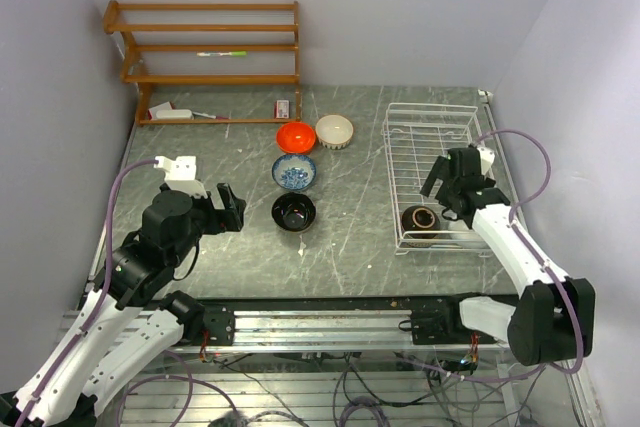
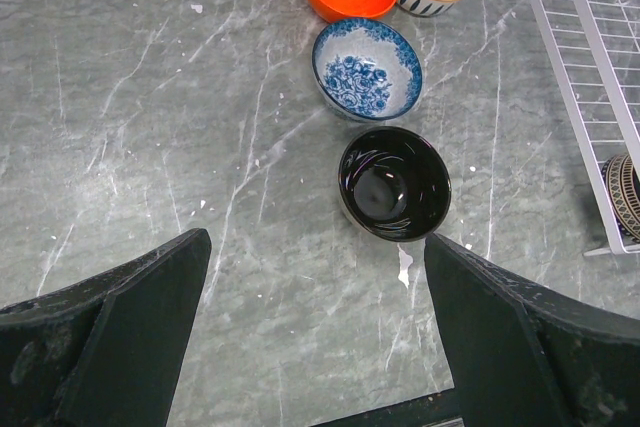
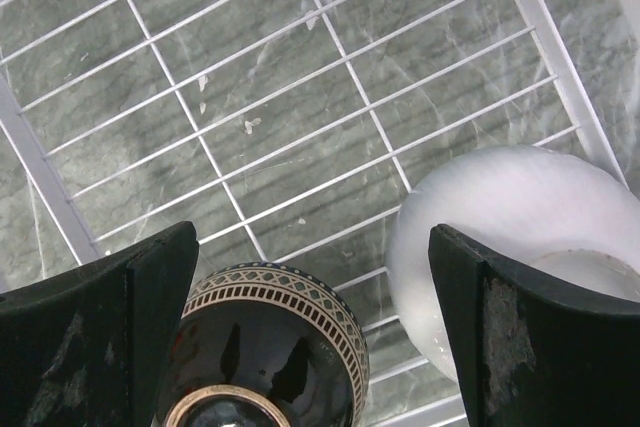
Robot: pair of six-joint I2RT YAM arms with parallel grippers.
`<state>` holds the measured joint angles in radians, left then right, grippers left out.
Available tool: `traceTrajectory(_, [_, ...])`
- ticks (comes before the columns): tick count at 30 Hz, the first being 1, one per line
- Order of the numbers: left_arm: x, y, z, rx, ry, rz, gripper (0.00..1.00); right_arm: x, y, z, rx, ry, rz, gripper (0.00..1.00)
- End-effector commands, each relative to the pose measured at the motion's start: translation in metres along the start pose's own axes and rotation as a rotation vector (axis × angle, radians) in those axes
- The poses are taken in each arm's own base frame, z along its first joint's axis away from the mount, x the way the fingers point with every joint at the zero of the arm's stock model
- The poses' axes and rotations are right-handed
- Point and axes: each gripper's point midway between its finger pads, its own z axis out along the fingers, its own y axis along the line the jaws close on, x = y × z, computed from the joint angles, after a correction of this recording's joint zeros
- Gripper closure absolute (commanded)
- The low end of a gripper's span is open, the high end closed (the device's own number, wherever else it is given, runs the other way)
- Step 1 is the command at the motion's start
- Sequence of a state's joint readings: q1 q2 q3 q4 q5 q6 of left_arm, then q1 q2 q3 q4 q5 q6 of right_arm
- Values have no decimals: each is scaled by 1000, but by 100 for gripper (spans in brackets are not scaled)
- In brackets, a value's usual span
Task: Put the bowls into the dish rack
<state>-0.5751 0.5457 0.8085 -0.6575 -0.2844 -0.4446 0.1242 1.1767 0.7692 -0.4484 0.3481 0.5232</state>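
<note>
The white wire dish rack (image 1: 432, 137) held the brown round bowl (image 1: 421, 219) and the white bowl (image 3: 500, 217) at its near end beneath the empty, wide-open right gripper (image 3: 310, 247), while the open left gripper (image 2: 315, 245) faced the glossy black bowl (image 2: 394, 183) outside it.

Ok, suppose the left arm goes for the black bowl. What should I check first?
1. Left end effector open and empty: ok.
2. Black bowl upright, ahead between the fingers: ok.
3. Gap to the blue-and-white bowl just behind it: cannot tell, it looks very narrow.
4. Right end effector open and empty: ok.
5. Right arm out of the way of the dish rack: not ok, it hangs over the near end.
6. Rack space: brown bowl and white bowl fill the near end, far grid bare: ok.
</note>
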Motion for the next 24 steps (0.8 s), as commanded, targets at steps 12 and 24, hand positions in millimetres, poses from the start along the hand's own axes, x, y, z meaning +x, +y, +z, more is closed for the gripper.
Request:
traceTrajectory(12, [-3, -3, 1, 11, -15, 4, 1, -80, 84, -76, -344, -203, -57, 0])
traceTrajectory(24, [-9, 10, -5, -57, -51, -34, 1, -24, 260, -156, -675, -209, -379, 0])
